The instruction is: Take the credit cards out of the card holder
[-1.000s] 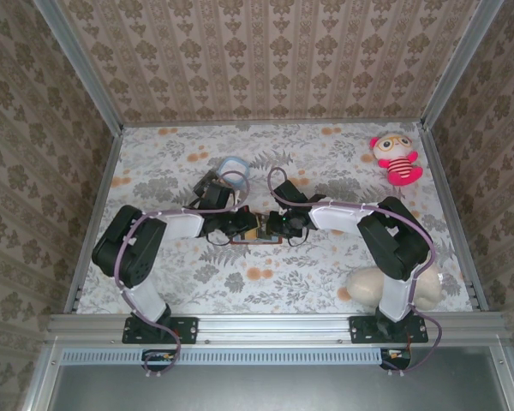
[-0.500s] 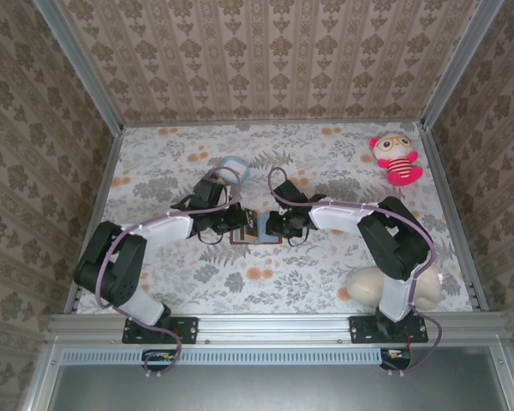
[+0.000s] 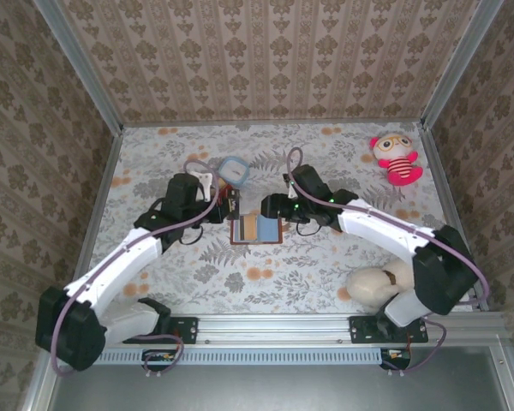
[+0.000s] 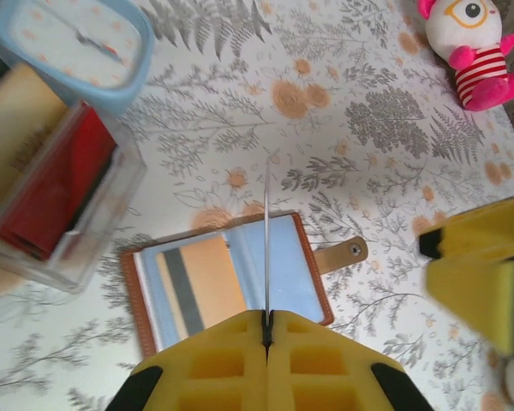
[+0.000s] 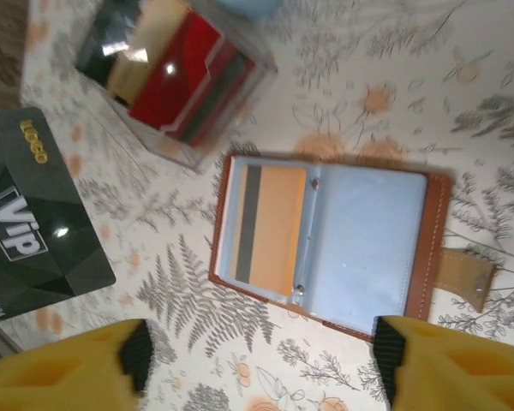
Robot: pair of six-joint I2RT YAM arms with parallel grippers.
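**Both hands lifted, card holder left lying open**

Both arms have lifted off the card holder [image 3: 257,229] since a second ago, when they crowded it from either side. It now lies uncovered, spread open on the bench [image 3: 325,274] at mid-width, between the two arms. Its light blue inner faces turn up. An orange card [image 5: 270,227] with a dark stripe sits in the left half, and the strap [image 5: 463,276] with its snap sticks out on the right.

The left hand [image 4: 265,321] hovers over the holder's edge, fingers pressed together on a thin card [image 4: 266,231] seen edge-on. The right hand [image 5: 264,349] hangs above the holder with its fingers wide apart. A black card [image 5: 34,218] marked VIP shows at the left of the right wrist view; I cannot tell whether it is the one the left hand grips.

Just beside the holder stands a clear plastic box [image 4: 51,197] with red and dark items, and a pale blue clock [image 4: 73,38] is near it. A pink plush toy [image 3: 396,158] lies well apart at the far right.
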